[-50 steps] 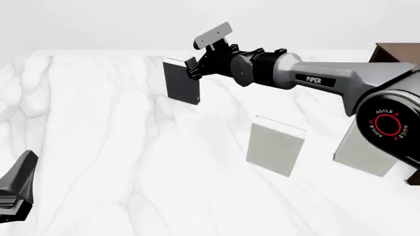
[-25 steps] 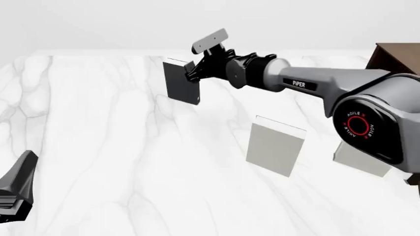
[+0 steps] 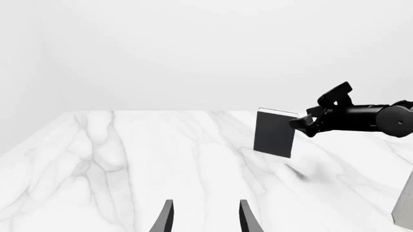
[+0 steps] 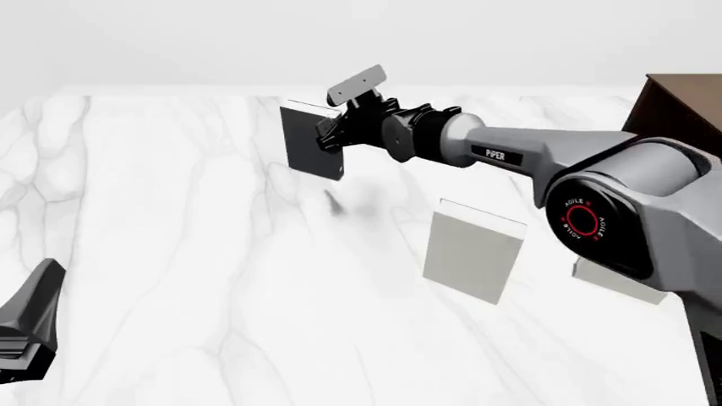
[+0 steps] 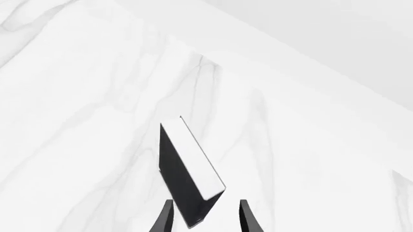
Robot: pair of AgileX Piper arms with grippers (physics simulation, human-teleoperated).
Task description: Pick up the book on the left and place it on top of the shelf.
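White marbled desk (image 4: 169, 254), carrying every item I work with. My right arm (image 4: 542, 161) reaches across it from the right, ending at the right hand (image 4: 330, 128), which is open near the book (image 4: 311, 139), not yet holding it. The dark brown shelf (image 4: 682, 110) sits well apart from that hand, back along the arm at the far right edge of the front view, and only part of it shows. Two pale books stand behind the right hand on its arm's side: the nearer one (image 4: 474, 251) upright below the forearm, the other (image 4: 615, 279) mostly hidden by the arm's base joint. The book is charcoal with a white page edge; it stands on the desk, the right hand's faint shadow lying near it, and in the right wrist view it (image 5: 187, 179) sits tilted between the two fingertips. My left hand (image 3: 205, 220) waits well apart from the book, fingers spread, nothing between them.
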